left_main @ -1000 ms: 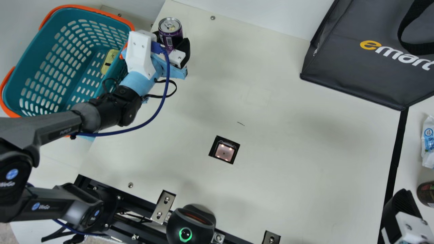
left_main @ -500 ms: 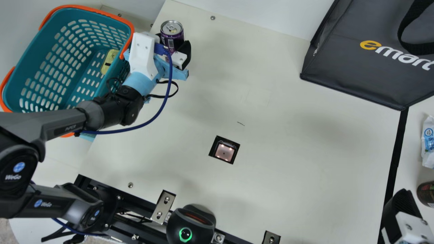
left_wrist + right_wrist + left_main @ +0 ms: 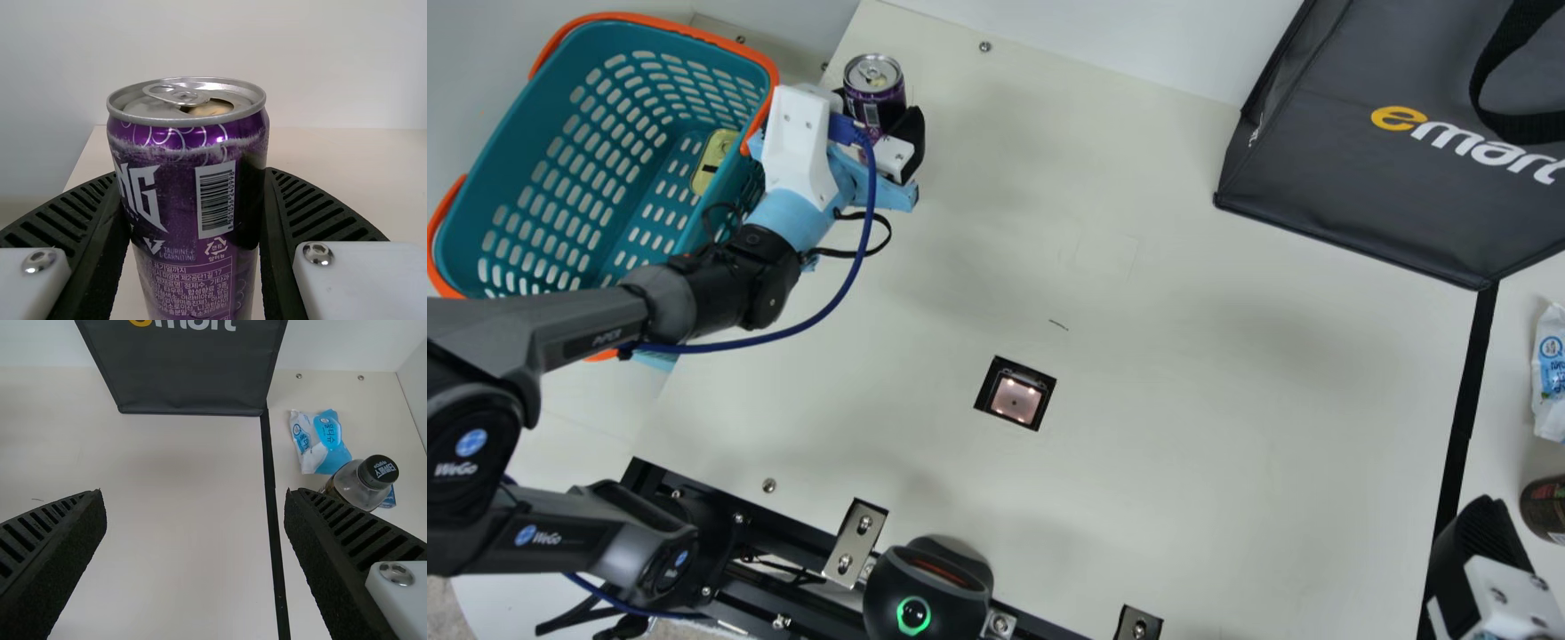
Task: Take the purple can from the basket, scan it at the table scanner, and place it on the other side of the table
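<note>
Left tool (image 3: 876, 111): closed on one purple can (image 3: 874, 84), upright between its ribbed fingers, ring-pull end up, barcode toward the wrist; whether the can touches the bench (image 3: 1138, 444) cannot be told.
Basket (image 3: 768, 67), teal, orange rim: just beside the left tool; yellow item (image 3: 716, 160) inside.
Scanner (image 3: 1016, 396), lit, set in bench: well apart from the left tool, nearer the robot.
Dark bag (image 3: 1360, 151): well apart, across the bench from the left tool.
Right tool (image 3: 1485, 560): wide, nothing between its fingers; black strip (image 3: 1463, 418) and capped bottle (image 3: 353, 483) near it; blue-white packet (image 3: 320, 443) beyond.
</note>
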Tool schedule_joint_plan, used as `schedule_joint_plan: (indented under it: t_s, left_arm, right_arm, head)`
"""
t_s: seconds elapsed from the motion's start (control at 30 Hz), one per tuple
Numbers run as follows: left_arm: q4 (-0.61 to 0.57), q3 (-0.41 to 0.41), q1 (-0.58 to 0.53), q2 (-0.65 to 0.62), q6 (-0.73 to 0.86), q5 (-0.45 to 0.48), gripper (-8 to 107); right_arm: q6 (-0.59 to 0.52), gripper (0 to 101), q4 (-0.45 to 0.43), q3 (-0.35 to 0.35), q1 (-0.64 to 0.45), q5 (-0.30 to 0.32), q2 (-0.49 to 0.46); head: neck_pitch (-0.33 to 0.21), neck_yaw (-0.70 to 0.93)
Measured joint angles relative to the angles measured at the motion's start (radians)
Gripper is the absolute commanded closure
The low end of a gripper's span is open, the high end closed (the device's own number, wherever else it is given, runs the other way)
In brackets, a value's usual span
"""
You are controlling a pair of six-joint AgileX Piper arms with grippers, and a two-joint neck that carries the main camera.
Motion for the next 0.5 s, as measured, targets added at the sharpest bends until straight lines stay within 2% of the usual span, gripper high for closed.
schedule_joint_plan:
  t_s: [0.4,0.5]
  left_arm:
    - [-0.008,0.034,-0.002,-0.034,0.011,0.016,10]
    - [-0.009,0.042,-0.004,-0.040,0.012,0.018,9]
  right_arm:
    - [0.000,6,0.000,0.000,0.000,0.000,0.000]
    - [0.000,6,0.000,0.000,0.000,0.000,0.000]
  head:
    - [0.000,0.000]
    - [0.000,0.000]
